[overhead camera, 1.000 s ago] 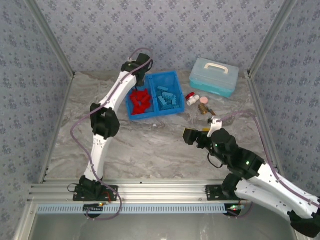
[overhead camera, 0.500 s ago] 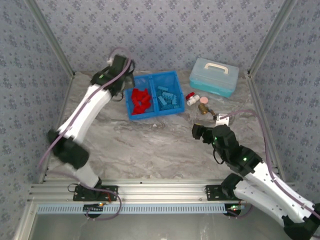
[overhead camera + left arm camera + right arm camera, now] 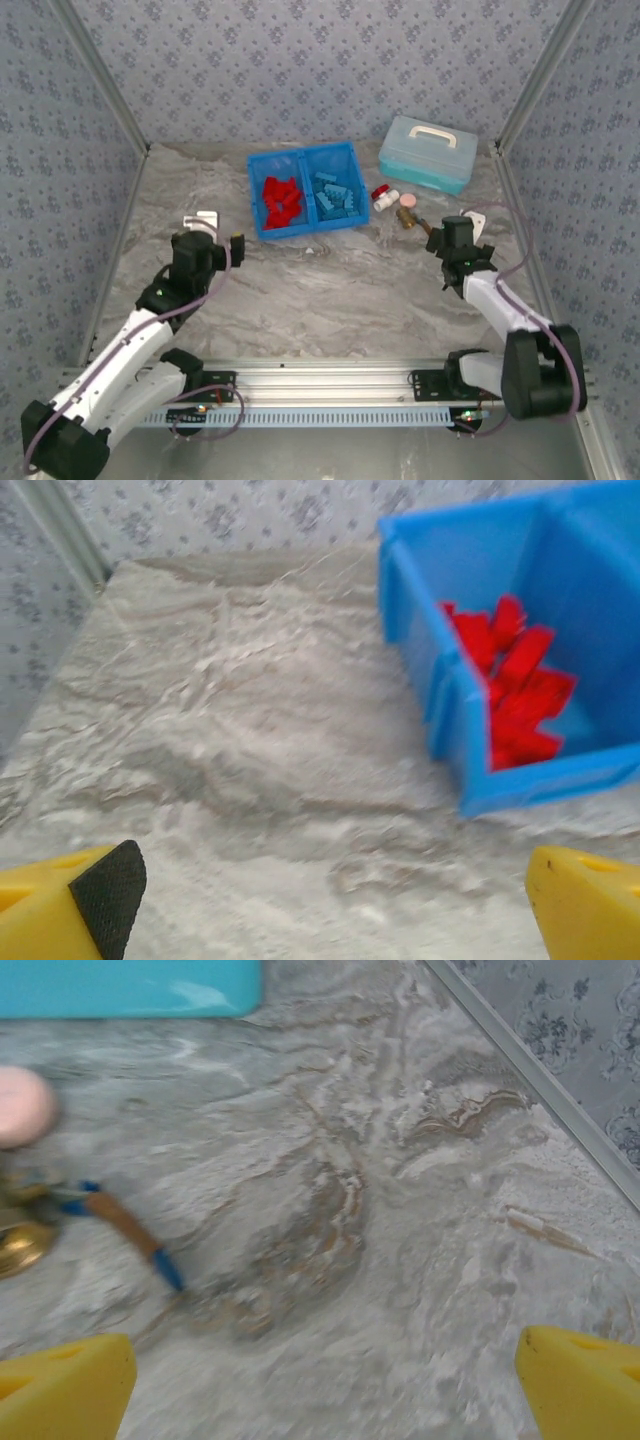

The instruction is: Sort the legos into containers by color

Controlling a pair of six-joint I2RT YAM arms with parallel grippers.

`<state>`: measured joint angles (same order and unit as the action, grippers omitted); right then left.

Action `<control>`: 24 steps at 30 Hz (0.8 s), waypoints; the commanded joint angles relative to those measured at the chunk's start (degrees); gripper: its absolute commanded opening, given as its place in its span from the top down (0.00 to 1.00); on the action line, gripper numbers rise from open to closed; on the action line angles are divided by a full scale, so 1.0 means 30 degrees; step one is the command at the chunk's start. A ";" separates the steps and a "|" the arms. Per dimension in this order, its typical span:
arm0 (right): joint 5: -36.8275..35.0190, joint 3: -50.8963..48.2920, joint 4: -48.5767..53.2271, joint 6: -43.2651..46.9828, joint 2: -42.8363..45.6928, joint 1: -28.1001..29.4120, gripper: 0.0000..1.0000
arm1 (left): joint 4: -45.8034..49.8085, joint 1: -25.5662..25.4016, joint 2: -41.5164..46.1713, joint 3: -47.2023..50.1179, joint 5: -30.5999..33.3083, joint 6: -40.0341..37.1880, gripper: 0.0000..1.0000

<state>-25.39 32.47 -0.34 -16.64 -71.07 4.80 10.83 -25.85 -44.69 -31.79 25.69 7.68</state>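
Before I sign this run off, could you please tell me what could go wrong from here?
1. The right hand is open just beside a brass piece and a thin blue-tipped stick; a careless swing could scatter them.
2. The red bricks are heaped loosely in the bin; if the left hand nudged the bin, some might spill.

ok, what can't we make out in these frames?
- Red legos, top view: too small and piled to count.
- Light blue legos, top view: too small to count.
- Blue bin, left wrist view: right compartment mostly cut off by the frame edge.
- Brass item, right wrist view: blurred, cut by left edge.
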 commanded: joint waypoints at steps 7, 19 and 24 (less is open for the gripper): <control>0.3403 -0.1023 -1.1086 0.5320 -0.5007 -0.1083 0.00 | -0.7177 0.2245 -0.0440 0.4001 0.1336 -0.2060 0.01; 0.7249 -0.3413 -1.5329 0.5877 -0.5340 -0.2064 0.00 | -1.4239 0.6910 -0.7511 0.4666 -0.2057 -0.0646 0.01; 0.7856 -0.3299 -1.5063 0.5957 -0.5316 -0.2189 0.00 | -1.7045 0.8287 -1.0587 0.3583 -0.4497 -0.1446 0.01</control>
<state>-3.95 21.39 -44.25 0.05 -87.77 -1.41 -31.44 -2.72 -73.54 -17.52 18.55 3.64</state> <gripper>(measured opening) 0.999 0.993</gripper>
